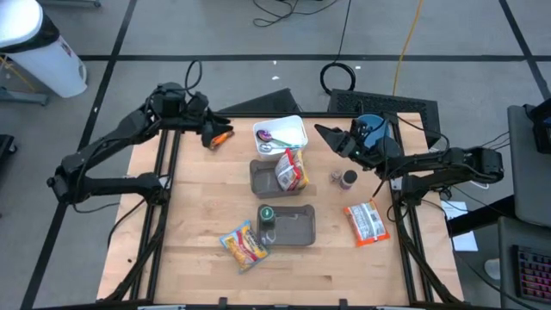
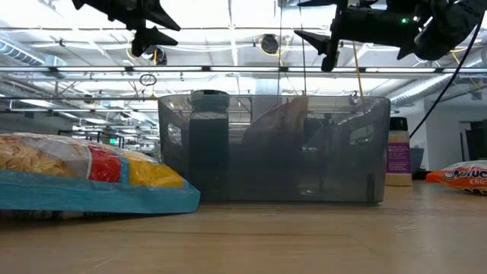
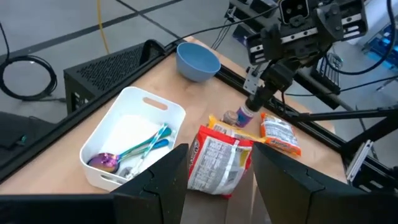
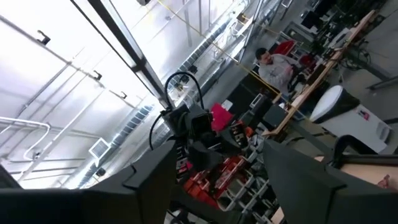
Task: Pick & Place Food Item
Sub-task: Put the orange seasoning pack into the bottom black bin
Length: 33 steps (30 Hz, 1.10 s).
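Observation:
A red-and-yellow chip bag (image 1: 291,170) stands inside a grey bin (image 1: 258,181) at the table's middle; it also shows in the left wrist view (image 3: 217,163). A yellow snack bag (image 1: 244,246) lies flat near the front, and an orange packet (image 1: 366,222) lies at the right. My left gripper (image 1: 220,134) is open and empty, raised above the far left, left of a white bin (image 1: 293,127). My right gripper (image 1: 325,138) is open and empty, raised to the right of that bin, and its wrist view (image 4: 217,180) looks into the room.
The white bin holds several utensils (image 3: 134,152). A second grey bin (image 1: 297,231) near the front holds a green-lidded jar (image 1: 266,215). A small bottle (image 1: 349,178) and a blue bowl (image 1: 370,127) stand at the right. A person (image 4: 277,62) sits in the room beyond.

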Motion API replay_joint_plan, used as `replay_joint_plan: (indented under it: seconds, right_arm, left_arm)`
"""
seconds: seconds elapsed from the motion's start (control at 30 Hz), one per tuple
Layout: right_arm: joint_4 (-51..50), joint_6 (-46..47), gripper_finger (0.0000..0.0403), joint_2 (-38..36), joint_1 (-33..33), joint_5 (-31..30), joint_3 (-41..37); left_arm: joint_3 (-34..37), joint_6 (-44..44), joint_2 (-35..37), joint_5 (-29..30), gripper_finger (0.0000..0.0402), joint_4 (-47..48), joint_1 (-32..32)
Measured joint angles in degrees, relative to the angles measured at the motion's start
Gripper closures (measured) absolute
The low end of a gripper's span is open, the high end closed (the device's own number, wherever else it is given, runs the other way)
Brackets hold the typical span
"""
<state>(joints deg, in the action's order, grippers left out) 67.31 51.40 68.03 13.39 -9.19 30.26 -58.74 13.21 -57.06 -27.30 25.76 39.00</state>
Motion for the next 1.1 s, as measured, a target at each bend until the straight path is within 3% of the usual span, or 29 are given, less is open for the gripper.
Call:
replay_joint_plan:
  seconds: [0.3,0.63,0.83,1.1]
  right_arm:
    - [-0.3,-0.1,0.0175,0.0,0.0,-1.4,0.0]
    - [-1.5,-1.3,0.0177,0.0,0.5,-2.8,0.0]
    - [-4.2,-2.8,0.0176,0.0,0.5,-3.0,0.0]
    - [-5.5,-4.3,0.0175,0.0,0.5,-6.2,0.0]
  left_arm:
    - [0.0,-0.8,0.1,1.3,0.0218,0.6,0.0]
    - [0.0,-5.6,0.1,5.2,0.0218,9.9,0.0]
    - [0.0,-9.2,0.1,13.5,0.0218,16.7,0.1]
    - [0.0,-11.8,-0.4,14.0,0.0218,21.8,5.1]
